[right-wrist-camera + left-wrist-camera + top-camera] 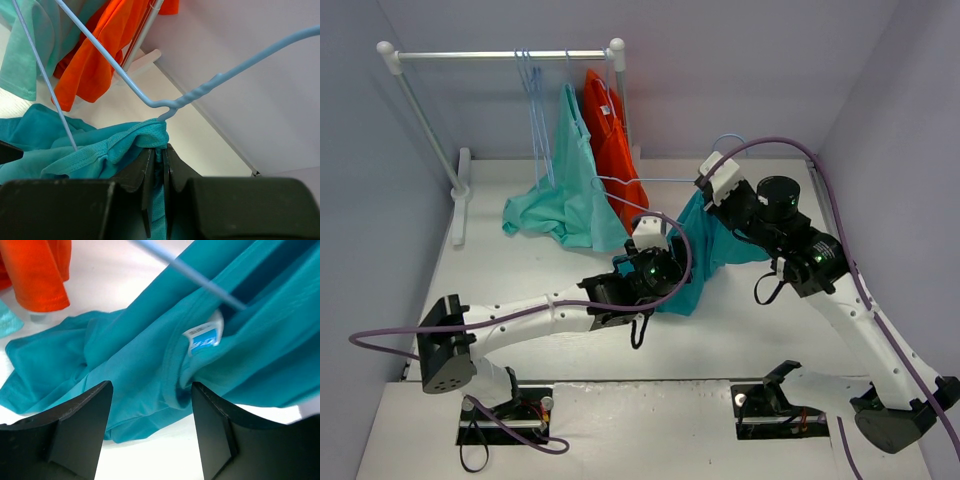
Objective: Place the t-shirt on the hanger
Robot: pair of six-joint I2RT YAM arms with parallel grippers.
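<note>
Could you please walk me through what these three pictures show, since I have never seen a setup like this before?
These are two robot arms bolted at the near edge of a white table. The wide picture comes from a fixed camera above and behind them; the other two come from cameras on each wrist, so the dark shapes at the bottom are that arm's own fingers.

The left gripper is open, its fingers either side of the teal t-shirt near its collar and white label. The right gripper is pinched shut on the t-shirt's fabric, right beneath the neck of the pale-blue hanger, whose frame runs into the shirt.

Behind, a clothes rail carries a mint-green garment, an orange garment and spare hangers.
</note>
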